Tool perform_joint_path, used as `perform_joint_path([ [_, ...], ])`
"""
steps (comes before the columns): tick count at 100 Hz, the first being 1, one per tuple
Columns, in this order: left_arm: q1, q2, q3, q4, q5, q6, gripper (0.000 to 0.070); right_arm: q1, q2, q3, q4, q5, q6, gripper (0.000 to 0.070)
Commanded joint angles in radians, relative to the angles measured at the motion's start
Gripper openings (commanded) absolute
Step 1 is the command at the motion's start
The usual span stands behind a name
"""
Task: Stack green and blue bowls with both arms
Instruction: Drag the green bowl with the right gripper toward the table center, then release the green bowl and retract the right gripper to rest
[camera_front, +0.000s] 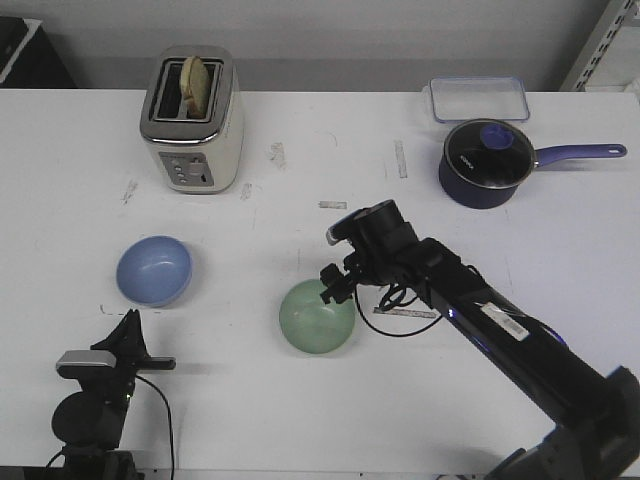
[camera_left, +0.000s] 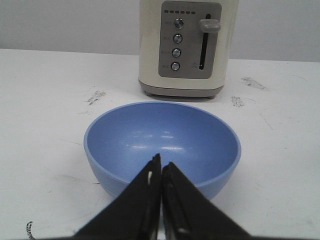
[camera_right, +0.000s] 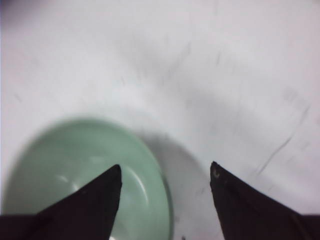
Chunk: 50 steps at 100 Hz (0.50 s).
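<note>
The left gripper (camera_front: 130, 322), nearest the camera and pinched closed on nothing, points at the blue bowl (camera_front: 154, 270) just ahead of it, before the toaster (camera_front: 192, 120). The right gripper (camera_front: 334, 284) gapes across the green bowl (camera_front: 317, 316) rim at table centre; a shallow bite could let that glossy wall slip free.

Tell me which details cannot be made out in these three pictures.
- Pale green glossy bowl: right wrist view, blurred, cut by the lower edge.
- Light blue glossy bowl: left wrist view, near rim hidden by the shut left gripper.
- Cream toaster: top cut off.
</note>
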Motion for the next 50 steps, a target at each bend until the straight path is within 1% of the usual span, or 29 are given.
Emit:
perform_joint_path([
  [1, -0.002, -0.002, -0.021, 0.012, 0.003, -0.003, 0.0001, -0.010, -0.050, 0.042, 0.023, -0.001, -0.019, 0.0376],
  [3, -0.002, -0.002, -0.021, 0.012, 0.004, -0.003, 0.0001, -0.017, -0.066, 0.045, 0.024, -0.001, -0.019, 0.0360],
  [6, -0.002, -0.002, -0.021, 0.012, 0.004, -0.003, 0.0001, -0.027, -0.091, 0.046, 0.030, -0.001, -0.019, 0.0317],
  [16, -0.002, -0.002, -0.021, 0.012, 0.003, -0.003, 0.0001, -0.069, -0.171, 0.046, 0.027, 0.010, -0.019, 0.0109],
  [21, -0.002, -0.002, -0.021, 0.012, 0.004, -0.003, 0.0002, -0.093, -0.212, 0.045, 0.012, 0.041, -0.019, 0.0044],
  [31, -0.002, -0.002, -0.021, 0.012, 0.003, -0.003, 0.0001, -0.138, -0.290, 0.034, -0.032, 0.132, -0.026, 0.0006],
  [38, -0.002, -0.002, -0.021, 0.012, 0.004, -0.003, 0.0001, -0.167, -0.346, 0.006, -0.060, 0.184, -0.046, 0.0005],
  [43, -0.002, -0.002, -0.021, 0.012, 0.003, -0.003, 0.0001, -0.189, -0.392, -0.034, -0.061, 0.210, -0.046, 0.0005],
  [50, -0.002, -0.002, -0.021, 0.012, 0.004, -0.003, 0.0001, -0.221, -0.467, -0.120, -0.034, 0.225, -0.045, 0.0005],
])
